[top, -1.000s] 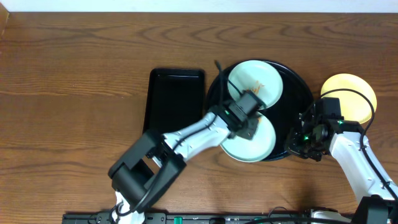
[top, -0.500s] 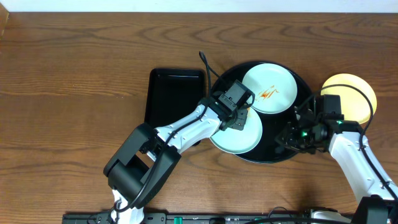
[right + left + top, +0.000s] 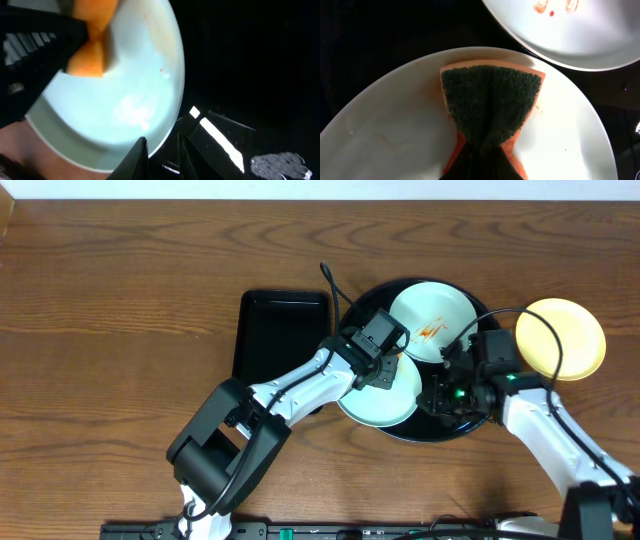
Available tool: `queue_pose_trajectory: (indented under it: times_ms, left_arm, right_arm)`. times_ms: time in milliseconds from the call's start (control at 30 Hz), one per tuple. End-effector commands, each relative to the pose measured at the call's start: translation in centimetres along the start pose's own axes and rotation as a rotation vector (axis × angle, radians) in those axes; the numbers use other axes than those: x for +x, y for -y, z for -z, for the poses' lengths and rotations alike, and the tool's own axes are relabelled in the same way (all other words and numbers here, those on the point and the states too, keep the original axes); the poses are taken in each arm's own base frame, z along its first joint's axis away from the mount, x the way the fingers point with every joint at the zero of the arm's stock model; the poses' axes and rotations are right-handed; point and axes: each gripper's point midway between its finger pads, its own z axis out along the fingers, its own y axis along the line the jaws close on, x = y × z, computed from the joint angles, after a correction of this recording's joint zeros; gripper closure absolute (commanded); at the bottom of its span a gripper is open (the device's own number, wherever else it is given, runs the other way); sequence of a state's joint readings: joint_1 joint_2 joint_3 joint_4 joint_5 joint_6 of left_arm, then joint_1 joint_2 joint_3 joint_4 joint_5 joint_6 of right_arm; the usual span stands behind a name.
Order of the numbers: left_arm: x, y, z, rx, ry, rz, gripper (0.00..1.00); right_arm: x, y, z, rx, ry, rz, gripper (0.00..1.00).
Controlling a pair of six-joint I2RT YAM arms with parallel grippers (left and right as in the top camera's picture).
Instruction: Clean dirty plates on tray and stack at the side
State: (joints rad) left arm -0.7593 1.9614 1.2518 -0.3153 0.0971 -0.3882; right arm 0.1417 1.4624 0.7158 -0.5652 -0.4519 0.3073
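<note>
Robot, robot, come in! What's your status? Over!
Left gripper shut on sponge, pressed on near plate. Right gripper open at that plate's rim. Smeared plate on tray, yellow plate off it. Nothing blocking.

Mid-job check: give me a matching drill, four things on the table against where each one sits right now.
Things:
1. sponge
2. sauce-smeared plate
3. yellow plate
4. rectangular black tray

Places:
A. on the table, right of the round tray
B. pinched in the left claw, over the nearer mint plate
C. left of the round tray
D. in the far part of the round tray

Pairs: 1-B, 2-D, 3-A, 4-C
</note>
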Motion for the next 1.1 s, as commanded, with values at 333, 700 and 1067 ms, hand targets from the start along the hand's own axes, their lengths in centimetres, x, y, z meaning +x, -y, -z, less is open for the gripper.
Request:
queue_pose_trajectory:
  times_ms: [333,700,1067]
  left_arm:
    - [0.2,-1.0,0.2,-0.045,-0.007,-0.006,0.93]
    - [-2.0,-4.1,0.9,-0.175,0.080,0.017,0.93]
    - [-5.8,-4.4,9.3,-0.113,0.224,0.076,0.92]
  right_arm:
    - [0.7,1.7,-3.2,0.055,-0.065,-0.072,0.99]
    - [1.6,3.8,-2.9,0.169,-0.084,-0.104,0.99]
    - [0.8,3.9,-2.2,0.195,-0.046,-0.064,0.99]
